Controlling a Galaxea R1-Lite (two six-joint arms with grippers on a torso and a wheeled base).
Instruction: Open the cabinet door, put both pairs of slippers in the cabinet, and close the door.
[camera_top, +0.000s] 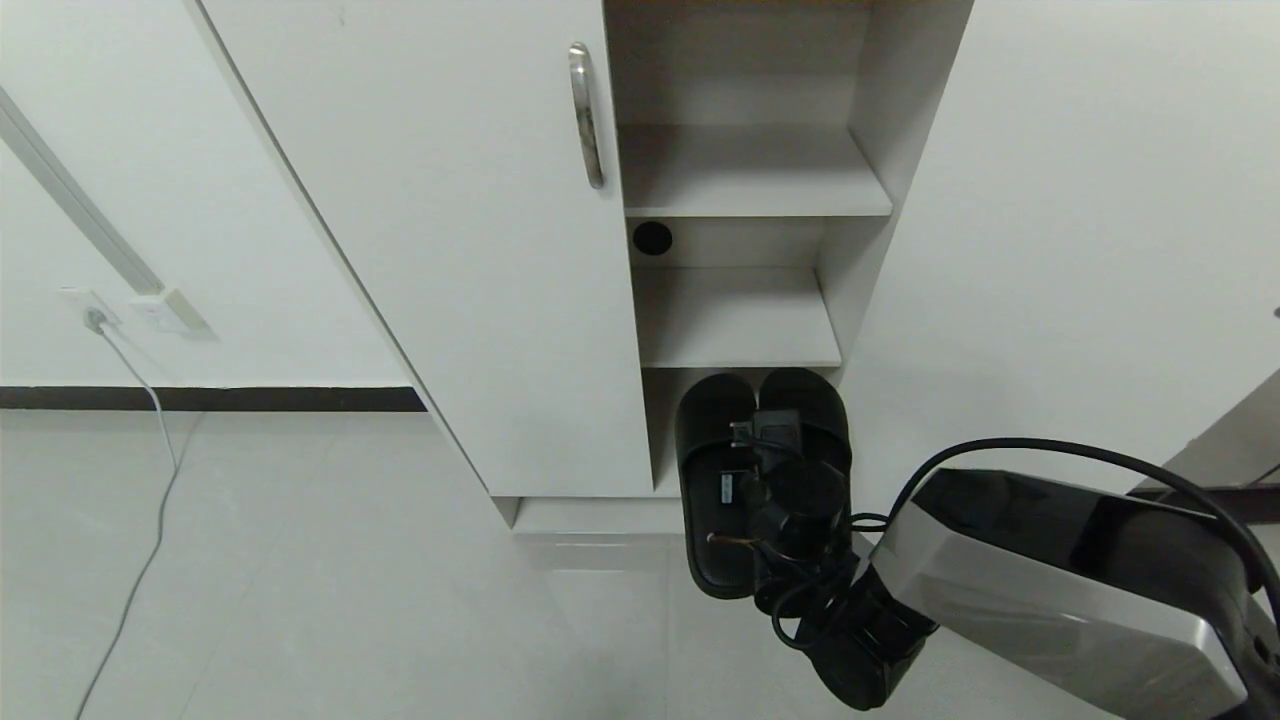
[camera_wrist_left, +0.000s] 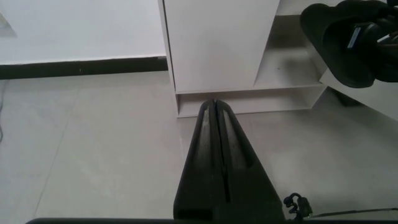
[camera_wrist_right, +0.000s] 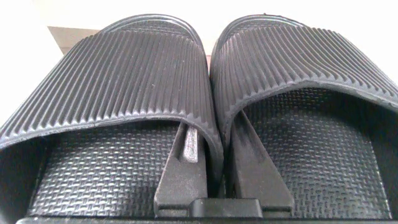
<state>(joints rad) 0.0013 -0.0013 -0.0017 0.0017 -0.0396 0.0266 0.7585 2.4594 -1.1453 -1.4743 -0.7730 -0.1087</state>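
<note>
Black, ribbed across the straps, the pair of slippers (camera_top: 715, 480) hangs clamped in the right gripper (camera_top: 762, 428), toes pointing away from the wrist toward the white cabinet (camera_top: 905, 150). In the right wrist view one finger (camera_wrist_right: 188, 149) sits under the strap of one slipper and the other finger under the strap of its neighbour, so the jaws pinch the two touching inner walls between them and hold both soles side by side. Just beyond the fingertips is the bottom compartment (camera_top: 662, 440) of the cabinet's open side; the toes are still short of its mouth, while the heels hang out over the pale floor tiles (camera_top: 350, 600) below the gripper. Above the jaws, two shelves (camera_top: 750, 185) stand one over the other, with a round hole (camera_top: 652, 237) in the back panel between them. Beside the gripper, toward the robot's left, the cabinet door (camera_top: 450, 250) is closed, its metal handle (camera_top: 587, 115) upright near the edge next to the open side.

The left gripper (camera_wrist_left: 215, 107) is low over the tiles, its jaws pressed together on nothing, tips aimed at the cabinet's base. From it, the slippers show well off to one side and higher up. A wall socket (camera_top: 95, 305) and its grey cable (camera_top: 150, 520) lie far from both grippers, past the closed door.
</note>
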